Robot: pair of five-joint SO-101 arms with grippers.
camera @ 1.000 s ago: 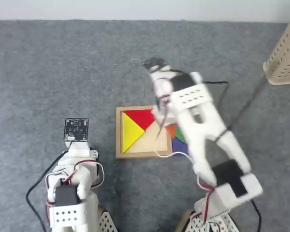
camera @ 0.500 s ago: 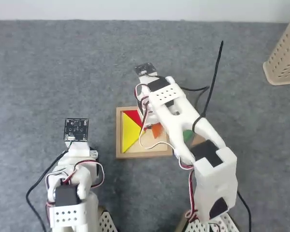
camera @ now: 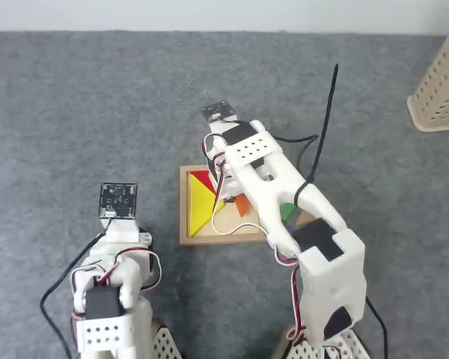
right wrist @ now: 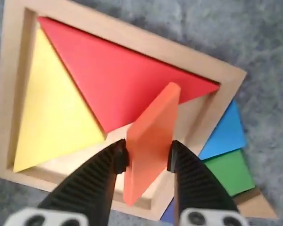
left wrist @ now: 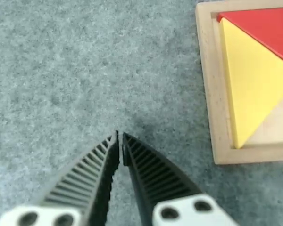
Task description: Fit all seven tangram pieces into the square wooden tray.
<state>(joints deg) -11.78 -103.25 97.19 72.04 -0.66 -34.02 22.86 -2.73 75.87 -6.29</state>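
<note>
- Grey carpet (camera: 75, 112): covers the table; the wooden tray (camera: 184, 203) lies flat on it
- Right arm (camera: 280, 191): stretches over the tray and hides the tray side opposite the yellow triangle in the high view
- Left arm (camera: 112, 288): folded back, well apart from the tray, on the tray's yellow-triangle side
- Tray: square, raised rim; part of its floor is bare wood
- Perforated basket (camera: 441, 82): well apart from the tray
- Red triangle (right wrist: 118, 89): seated flat in the tray, long edge along one rim
- Yellow triangle (right wrist: 56, 117): seated flat in the tray, touching the red triangle along one edge
- Orange piece (right wrist: 151, 141): held roughly level, broad face up, above the tray's bare floor, one tip over the red triangle
- Right gripper (right wrist: 146, 153): closed on the orange piece, one finger on each of two opposite side edges
- Blue piece (right wrist: 226, 134), green piece (right wrist: 228, 172), tan piece (right wrist: 257, 205): on the carpet outside the tray, clustered just beside its rim
- Left gripper (left wrist: 119, 139): jaws closed to a hairline gap, holding nothing, above the carpet near a tray corner
</note>
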